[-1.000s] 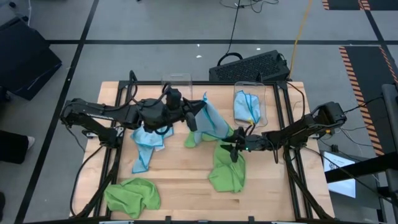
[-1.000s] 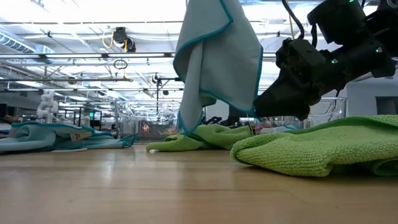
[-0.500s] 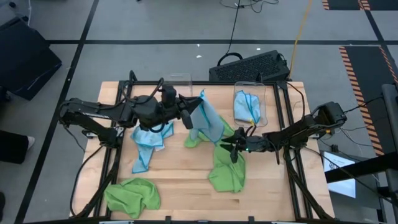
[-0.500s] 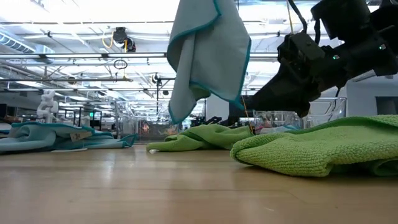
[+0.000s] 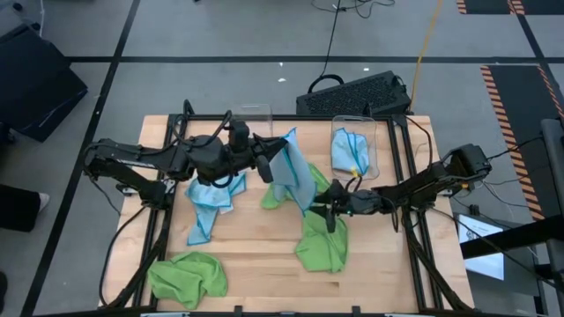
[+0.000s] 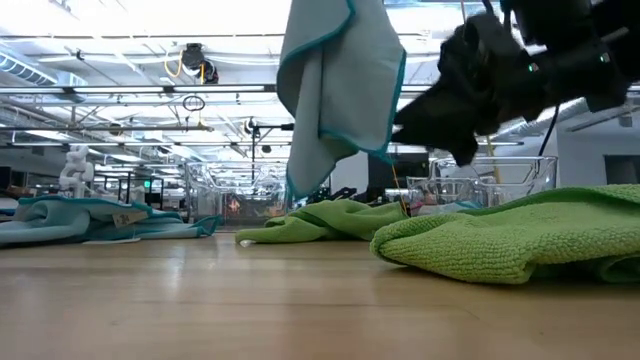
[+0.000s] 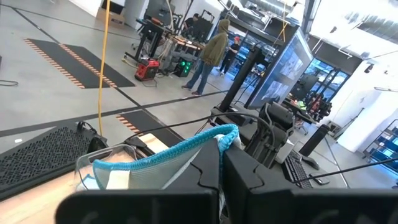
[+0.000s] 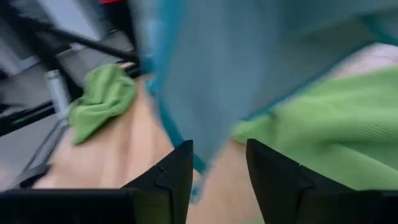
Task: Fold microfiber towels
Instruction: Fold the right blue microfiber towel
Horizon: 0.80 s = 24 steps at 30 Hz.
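A light blue microfiber towel (image 5: 293, 169) hangs from my left gripper (image 5: 270, 167), which is shut on it high above the table's middle. In the low view the towel (image 6: 340, 90) hangs in folds, its lower end clear of the wood. My right gripper (image 5: 324, 210) stands open just right of the towel's lower part, over a lime green towel (image 5: 322, 242); in its wrist view its fingers (image 8: 177, 168) flank the blue towel's bottom corner (image 8: 198, 167). Other towels lie flat: green (image 5: 187, 275), green (image 5: 271, 199), light blue (image 5: 210, 199). My left gripper pinches the blue towel at its teal hemmed edge (image 7: 214, 134) between its two shut fingers, which point about level toward the table's right. The towel hangs slack below the fingers, lifted clear of the table. Whether my right gripper touches the towel, I cannot tell.
A clear plastic bin (image 5: 354, 148) at the far right holds a folded light blue towel. A second clear bin (image 5: 249, 114) stands at the far edge. A black crate (image 5: 352, 95) sits beyond the table. Bare wood lies along the near middle (image 5: 256, 264).
My right gripper has risen off the green towel and tipped up toward level, staying close to the hanging blue towel. The towel has swung a little, and its lower end, which hung down to the green towel behind it, now hangs higher.
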Each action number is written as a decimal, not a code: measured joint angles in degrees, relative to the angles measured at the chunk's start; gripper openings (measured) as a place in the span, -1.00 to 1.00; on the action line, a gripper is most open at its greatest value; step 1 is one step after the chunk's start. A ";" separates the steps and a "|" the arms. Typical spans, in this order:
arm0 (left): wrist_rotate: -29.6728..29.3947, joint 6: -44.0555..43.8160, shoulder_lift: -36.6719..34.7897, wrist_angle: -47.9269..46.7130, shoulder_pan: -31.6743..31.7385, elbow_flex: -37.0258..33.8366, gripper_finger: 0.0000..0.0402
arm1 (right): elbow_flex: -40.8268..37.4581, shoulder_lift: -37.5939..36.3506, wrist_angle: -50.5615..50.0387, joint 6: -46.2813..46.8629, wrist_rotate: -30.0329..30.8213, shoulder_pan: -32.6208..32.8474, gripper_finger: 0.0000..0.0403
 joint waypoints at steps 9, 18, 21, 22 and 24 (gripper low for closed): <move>-0.26 0.22 0.00 0.33 0.00 0.01 -0.98 | 1.76 0.05 -5.54 -2.05 -1.34 0.00 -0.14; -0.31 0.22 0.00 1.18 0.00 0.00 -0.99 | 1.76 0.04 -5.01 -0.31 -1.42 0.13 0.24; -0.62 0.15 0.00 1.17 0.00 0.01 -0.97 | 1.76 0.06 -5.04 -0.13 -1.42 0.11 0.26; -0.63 0.15 0.00 1.19 0.00 0.02 -0.97 | 1.76 0.04 -5.02 -0.12 -1.42 0.11 0.25; -0.65 0.11 0.00 1.27 0.00 0.00 -0.98 | 1.76 0.07 -5.08 -0.13 -1.42 0.11 0.24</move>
